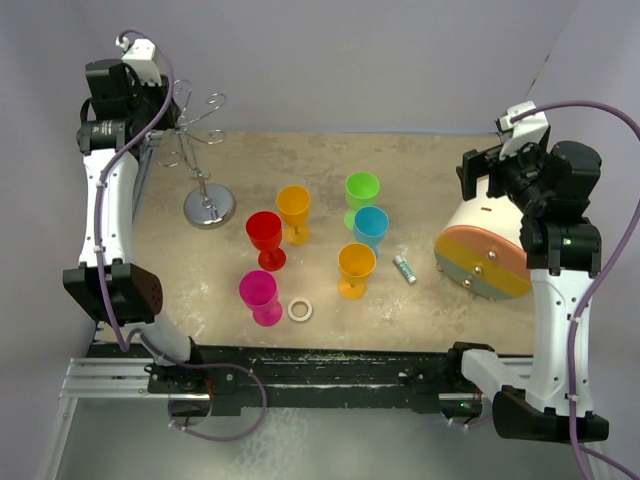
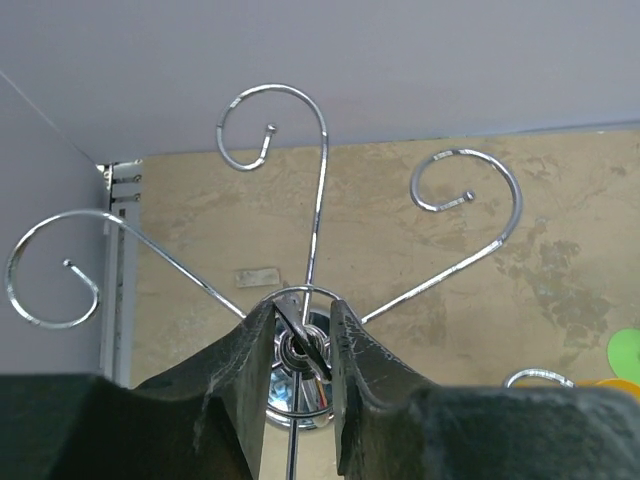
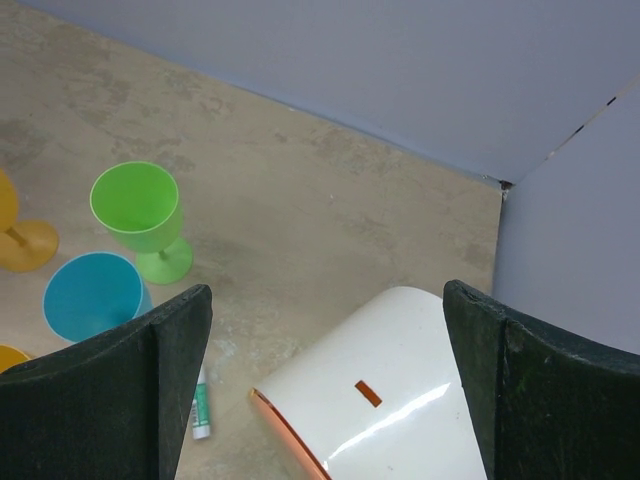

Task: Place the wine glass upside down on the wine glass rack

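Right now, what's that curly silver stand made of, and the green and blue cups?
The wine glass rack looks like thin metal wire, chrome or polished: silver, with bright glints on its curls and base. The green cup and blue cup look like smooth plastic with a soft sheen: solid bright colour, not see-through, though tinted glass can't be ruled out.
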Controlling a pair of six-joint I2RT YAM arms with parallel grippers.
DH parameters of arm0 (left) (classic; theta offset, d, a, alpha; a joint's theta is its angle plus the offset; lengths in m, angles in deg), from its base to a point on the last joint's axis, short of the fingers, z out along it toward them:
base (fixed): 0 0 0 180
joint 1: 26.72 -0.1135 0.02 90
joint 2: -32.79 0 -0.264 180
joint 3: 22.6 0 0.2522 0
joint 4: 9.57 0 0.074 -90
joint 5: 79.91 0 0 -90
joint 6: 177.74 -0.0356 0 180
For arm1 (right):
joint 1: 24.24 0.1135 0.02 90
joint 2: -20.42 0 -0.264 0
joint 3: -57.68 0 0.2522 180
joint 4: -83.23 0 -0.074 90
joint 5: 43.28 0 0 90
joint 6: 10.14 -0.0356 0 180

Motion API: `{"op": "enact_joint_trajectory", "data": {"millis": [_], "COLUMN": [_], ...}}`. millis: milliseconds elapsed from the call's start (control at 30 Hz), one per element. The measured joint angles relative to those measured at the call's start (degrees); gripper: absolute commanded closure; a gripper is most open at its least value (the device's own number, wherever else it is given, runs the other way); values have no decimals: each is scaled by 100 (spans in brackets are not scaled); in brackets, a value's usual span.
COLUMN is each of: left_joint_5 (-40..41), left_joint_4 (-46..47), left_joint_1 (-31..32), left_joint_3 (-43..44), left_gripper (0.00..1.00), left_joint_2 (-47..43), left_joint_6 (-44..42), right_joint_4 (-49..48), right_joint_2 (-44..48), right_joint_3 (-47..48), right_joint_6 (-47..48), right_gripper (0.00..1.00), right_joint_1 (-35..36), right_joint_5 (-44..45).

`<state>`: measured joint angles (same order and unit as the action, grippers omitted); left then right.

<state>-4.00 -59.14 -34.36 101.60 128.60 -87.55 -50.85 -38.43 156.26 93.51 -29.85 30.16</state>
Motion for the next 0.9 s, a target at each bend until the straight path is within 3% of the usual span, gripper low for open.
{"op": "enact_joint_trajectory", "data": {"millis": [267, 400, 533, 767, 900], "left_joint_5": [216, 214, 212, 210, 212], "left_joint_4": [-94, -66, -66, -68, -81], "left_joint_1": [-17, -17, -17, -17, -17], "left_joint_3": [393, 435, 452, 415, 334], "left_gripper": [63, 59, 59, 73, 74], "left_joint_2": [181, 197, 199, 192, 190], "left_joint_6": [7, 11, 17, 11, 0], "right_joint_4": [13, 15, 24, 24, 24], "right_joint_2": [4, 22, 44, 87, 122], "right_joint_3": [-7, -59, -90, -118, -155], "right_joint_6": [0, 0, 2, 2, 0], "right_gripper": [0, 0, 0, 0, 0], "right_joint_1": [0, -4, -4, -4, -4], "right_joint_5": [-81, -90, -90, -92, -94]}}
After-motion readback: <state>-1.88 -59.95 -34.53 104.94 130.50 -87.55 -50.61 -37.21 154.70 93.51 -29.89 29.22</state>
